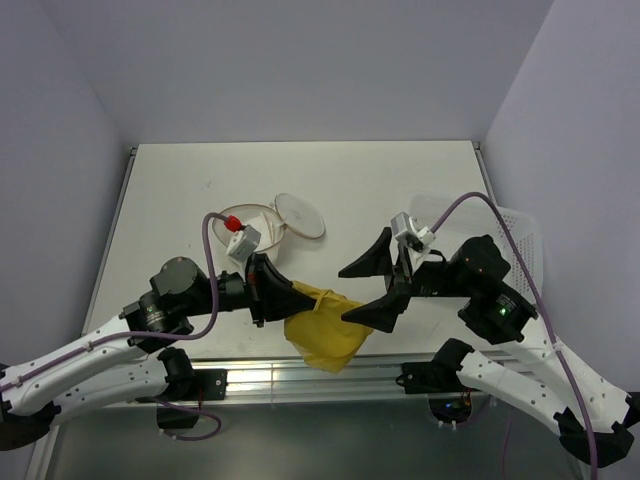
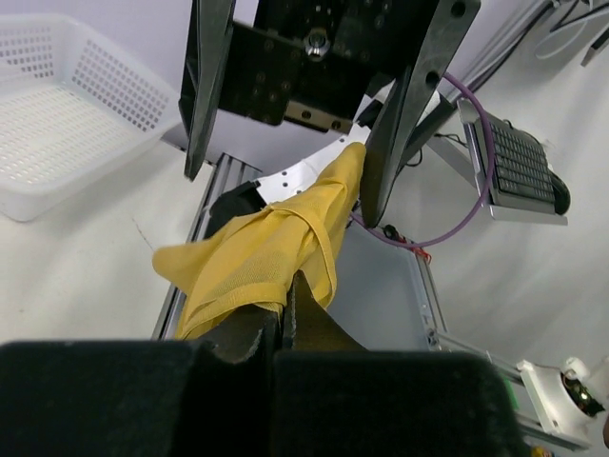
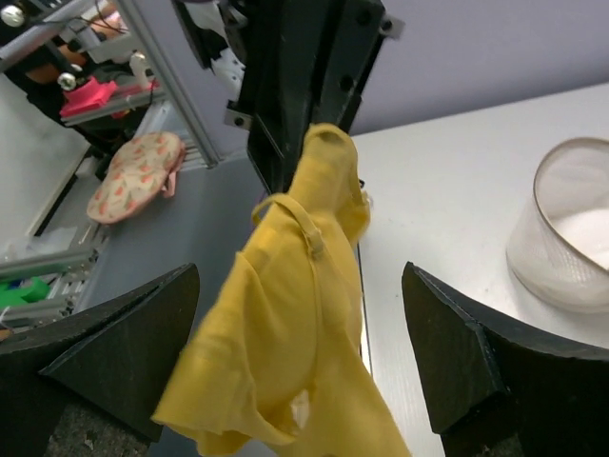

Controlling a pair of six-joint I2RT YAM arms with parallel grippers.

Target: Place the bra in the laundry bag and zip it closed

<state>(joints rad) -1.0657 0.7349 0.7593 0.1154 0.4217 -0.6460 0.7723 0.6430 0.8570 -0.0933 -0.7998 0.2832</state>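
Carrying step, I judge: my left fingers [image 2: 314,324] clench the bra [image 1: 325,335] at the worktop's [image 1: 300,170] near edge, my right fingers [image 3: 105,338] spread wide beside it; next it must reach the open bag [image 3: 561,238].

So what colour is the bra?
The bra is plain mustard yellow, clearest in the right wrist view.

The bra [image 2: 276,257] is thin yellow cloth, a fine matt knit. The right gripper [image 3: 300,276] has fingers [image 3: 105,333] of black plastic, matt and faintly grainy. The laundry bag [image 3: 561,257] is sheer white mesh. The table [image 1: 350,180] is smooth matt white, the basket [image 2: 57,124] perforated white plastic, the rail [image 1: 260,376] brushed metal.
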